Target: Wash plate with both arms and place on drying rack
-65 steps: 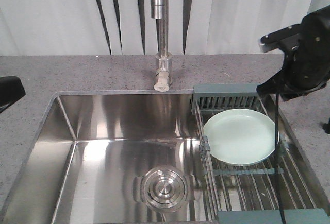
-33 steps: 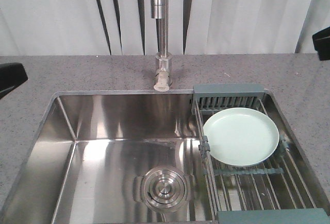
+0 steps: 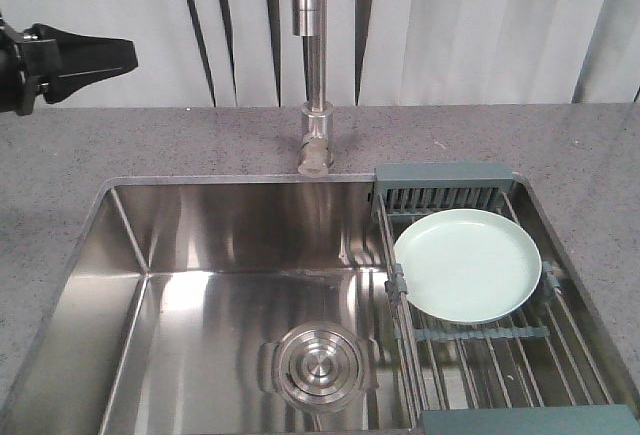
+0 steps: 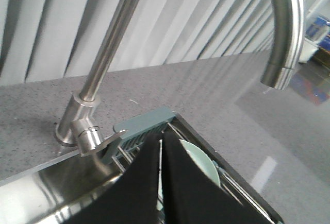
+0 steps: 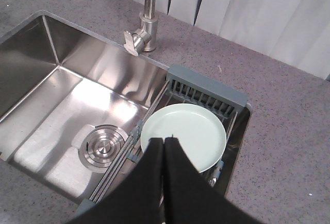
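Fingers (image 4: pixel 170 183) of the left arm were matte black, flat and wedge-shaped, pressed together to a thin seam with nothing between them; in the front view that left gripper (image 3: pixel 125 53) hung high at the far left over the desk (image 3: pixel 200 140), its dark body (image 3: pixel 20 75) level and its tips aimed right toward the faucet (image 3: pixel 312 75). Seen from the right wrist, the right fingers (image 5: pixel 178 183) were the same black wedges, likewise clenched on nothing, and looked down from above the near side of the drying rack (image 5: pixel 206 92); the right arm did not show in the front view. The plate (image 3: pixel 467 263), round, glossy, pale mint green with a shallow raised rim, lay flat on the parallel steel rods of the rack (image 3: pixel 500 355), just near of the slotted grey-teal compartment (image 3: pixel 445 190) at the rack's far end, with no fingers touching it. Grey-teal plastic bars crossed the rods under and near of the plate. To the left lay the sink basin (image 3: pixel 220 285), brushed shiny steel with crisp rectangular walls and a round ribbed drain cover (image 3: pixel 318 365) on its floor. A tall curved steel faucet rose from the speckled grey stone desk behind the basin, and pale vertical blinds (image 3: pixel 450 25) closed the far side.
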